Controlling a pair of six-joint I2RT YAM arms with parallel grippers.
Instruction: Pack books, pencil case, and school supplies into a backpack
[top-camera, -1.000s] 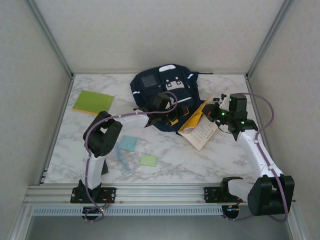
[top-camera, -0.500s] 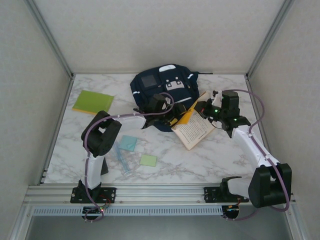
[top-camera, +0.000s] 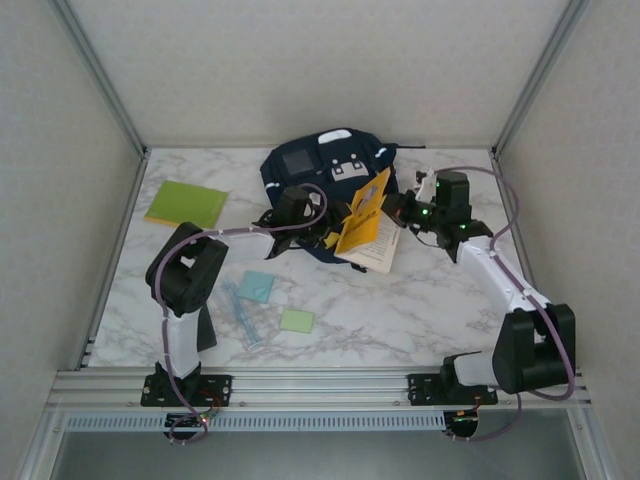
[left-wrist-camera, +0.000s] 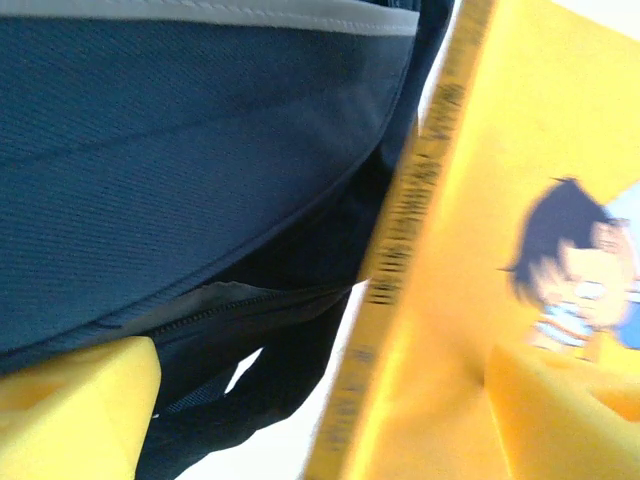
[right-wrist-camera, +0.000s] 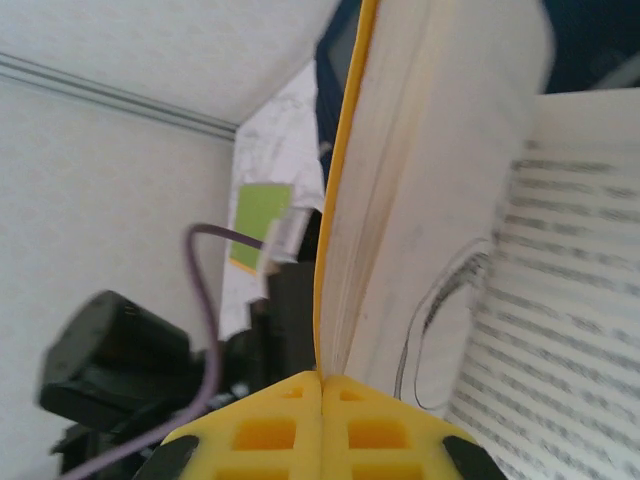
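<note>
Pale walls and an aluminium frame close in a white marbled surface (top-camera: 430, 310). At its far middle lies the navy backpack (top-camera: 296, 162), patch side up, its near edge facing the arms. From the left wrist, a zip line and a dark gap show along that edge; what is inside cannot be made out.

Just at the backpack's near right edge stands the orange-yellow book (top-camera: 362, 215), tipped up on end and partly fanned open, printed pages turned to the right arm. The right fingers (right-wrist-camera: 321, 392) are pressed together on its yellow cover, pads meeting with the cover pinched between them and the page block hanging free beside it.

The left fingers (left-wrist-camera: 70, 405) are spread wide at the backpack's near edge and grip nothing. One pad sits by the zip line, the other in front of the book's cover, with the spine between them; whether that pad touches the cover cannot be told.

Well apart on the left lie the yellow-green book (top-camera: 186, 203), the light-blue pad (top-camera: 256, 286), the pale-green pad (top-camera: 296, 320) and the translucent sticks (top-camera: 240, 318).
</note>
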